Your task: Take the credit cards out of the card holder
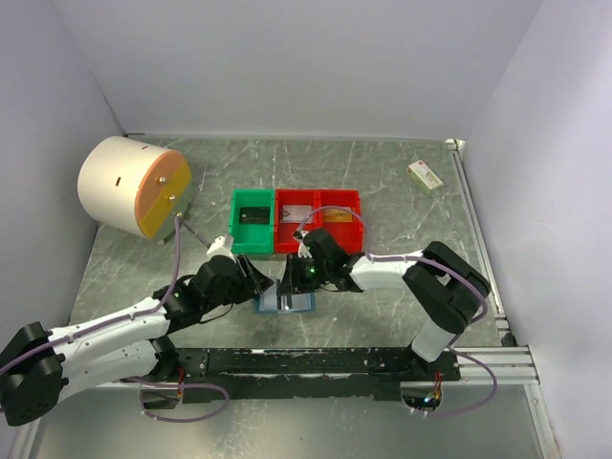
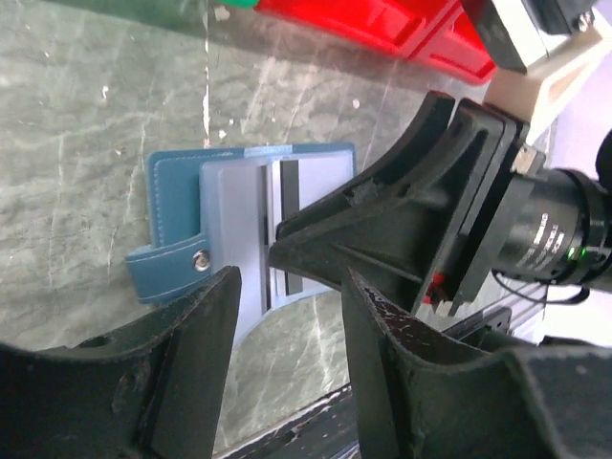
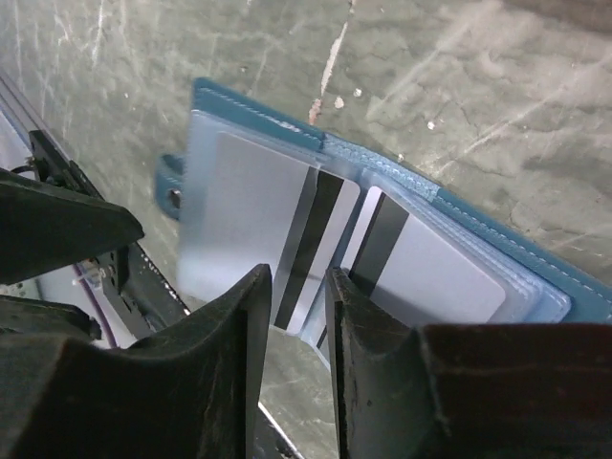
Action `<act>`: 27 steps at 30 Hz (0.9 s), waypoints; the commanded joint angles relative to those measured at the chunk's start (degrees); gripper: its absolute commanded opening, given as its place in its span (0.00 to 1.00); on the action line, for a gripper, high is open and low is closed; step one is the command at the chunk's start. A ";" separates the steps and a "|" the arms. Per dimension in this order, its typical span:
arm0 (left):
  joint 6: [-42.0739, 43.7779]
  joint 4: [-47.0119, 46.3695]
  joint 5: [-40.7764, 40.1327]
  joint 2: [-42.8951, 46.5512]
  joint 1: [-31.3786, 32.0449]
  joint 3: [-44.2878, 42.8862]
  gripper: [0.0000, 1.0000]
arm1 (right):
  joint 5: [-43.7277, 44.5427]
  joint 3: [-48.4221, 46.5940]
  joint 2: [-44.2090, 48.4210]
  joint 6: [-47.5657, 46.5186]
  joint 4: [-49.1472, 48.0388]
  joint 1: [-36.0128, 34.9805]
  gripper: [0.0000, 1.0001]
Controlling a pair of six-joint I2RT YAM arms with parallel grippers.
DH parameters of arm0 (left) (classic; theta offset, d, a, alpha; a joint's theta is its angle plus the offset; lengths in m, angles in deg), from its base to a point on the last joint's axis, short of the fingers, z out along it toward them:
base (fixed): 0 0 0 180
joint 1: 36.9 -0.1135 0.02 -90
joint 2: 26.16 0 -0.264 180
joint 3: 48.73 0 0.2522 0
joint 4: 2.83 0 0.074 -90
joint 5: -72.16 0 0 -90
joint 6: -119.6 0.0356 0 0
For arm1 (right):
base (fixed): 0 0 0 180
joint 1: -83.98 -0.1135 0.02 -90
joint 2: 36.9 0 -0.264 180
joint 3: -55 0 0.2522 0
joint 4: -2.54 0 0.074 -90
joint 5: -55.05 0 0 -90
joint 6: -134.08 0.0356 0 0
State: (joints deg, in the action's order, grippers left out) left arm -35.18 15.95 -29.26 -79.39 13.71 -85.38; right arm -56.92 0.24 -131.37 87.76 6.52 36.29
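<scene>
The blue card holder (image 3: 497, 239) lies open on the marble table, just in front of the arms' bases (image 1: 287, 304). Two grey credit cards with black stripes sit in its clear sleeves, one on the left (image 3: 244, 210) and one on the right (image 3: 440, 277). My right gripper (image 3: 298, 287) hovers over the left card's lower edge, its jaws a narrow gap apart with nothing clamped. My left gripper (image 2: 287, 296) stands open at the holder's near edge (image 2: 177, 191), beside the snap strap (image 2: 167, 263), with the edge of a clear sleeve and table in view between its fingers. The two grippers nearly touch over the holder.
A green bin (image 1: 252, 222) and two joined red bins (image 1: 318, 218) stand just behind the holder, each with something flat inside. A white and orange cylinder (image 1: 134, 186) lies at the back left. A small cream box (image 1: 425, 175) sits at the back right.
</scene>
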 commanded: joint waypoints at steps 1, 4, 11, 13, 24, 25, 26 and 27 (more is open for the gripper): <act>3.47 -12.32 4.83 -1.02 0.46 4.04 0.56 | 3.45 2.05 -3.02 0.78 -1.60 0.06 0.30; 4.83 -8.78 4.54 -4.53 0.46 1.67 0.51 | 4.98 3.30 -4.42 0.70 -1.35 0.15 0.29; 4.09 3.61 -0.69 -11.21 1.70 -4.20 0.37 | 5.30 5.30 -3.78 1.32 -1.83 0.45 0.29; 2.74 7.53 -2.36 -11.77 1.82 -4.98 0.33 | 4.67 5.38 -3.46 1.44 -1.73 0.80 0.29; 1.97 11.64 -4.48 -5.94 2.23 -2.32 0.44 | 2.38 4.03 -0.02 0.60 0.34 2.43 0.30; 1.65 11.99 -4.78 -6.03 2.22 -2.10 0.45 | 2.60 3.73 0.09 0.13 1.02 2.62 0.30; 1.06 12.79 -5.21 -6.33 2.21 -2.05 0.45 | 2.57 3.46 0.23 -0.17 1.53 2.91 0.30; -0.31 13.64 -5.90 -6.76 2.21 -2.05 0.46 | 2.21 3.32 0.34 -0.44 1.94 3.20 0.30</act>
State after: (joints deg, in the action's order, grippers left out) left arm -33.23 26.03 -32.21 -85.84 15.52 -88.66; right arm -56.42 4.05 -131.72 90.10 2.31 38.31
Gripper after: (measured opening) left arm 0.448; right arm 0.295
